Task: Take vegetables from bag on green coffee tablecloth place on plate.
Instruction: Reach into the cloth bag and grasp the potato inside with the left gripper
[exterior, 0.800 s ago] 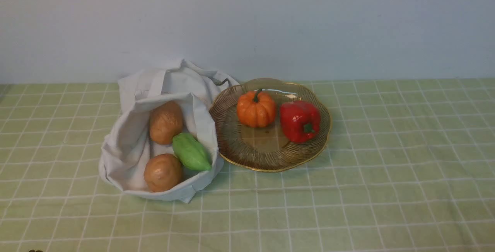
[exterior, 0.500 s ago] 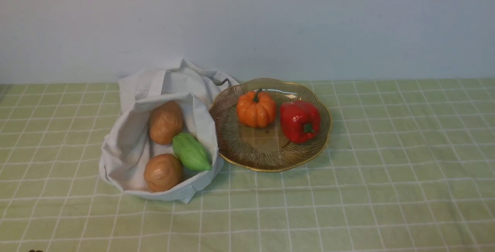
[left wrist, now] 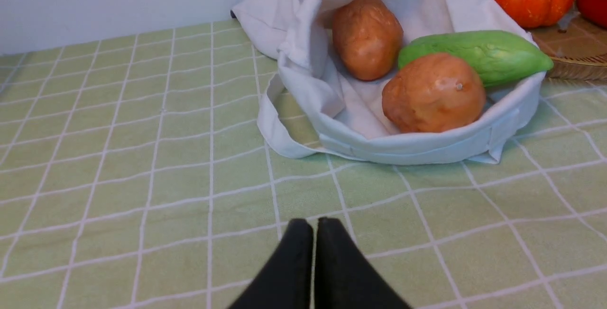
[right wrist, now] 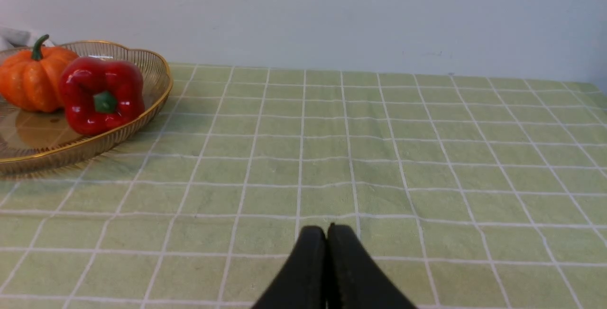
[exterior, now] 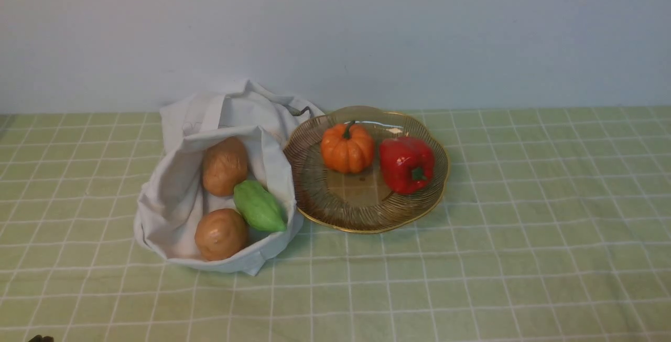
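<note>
Clearly nearer, the left pincer [left wrist: 313,223], pressed together, faces the open bag [left wrist: 403,148] of vegetables [left wrist: 434,93] left of the surface's [exterior: 472,279] centre, beside the plate [exterior: 367,229]. The right pincer [right wrist: 327,228], likewise pressed together, is farther off.

Setting: an indoor staged tabletop of the lab or demonstration kind; the room type itself cannot be told. Indicators: a plain pale wall [exterior: 335,27] fills the upper third of the front view. A green grid tablecloth [exterior: 524,258] covers the whole surface below it, edge to edge. Left of centre lies a cloth bag [exterior: 168,200] of glossy toy vegetables [exterior: 259,206]; at centre stands a plate [exterior: 335,211] with a moulded pumpkin [exterior: 347,149] and pepper [exterior: 406,163], equally glossy
</note>
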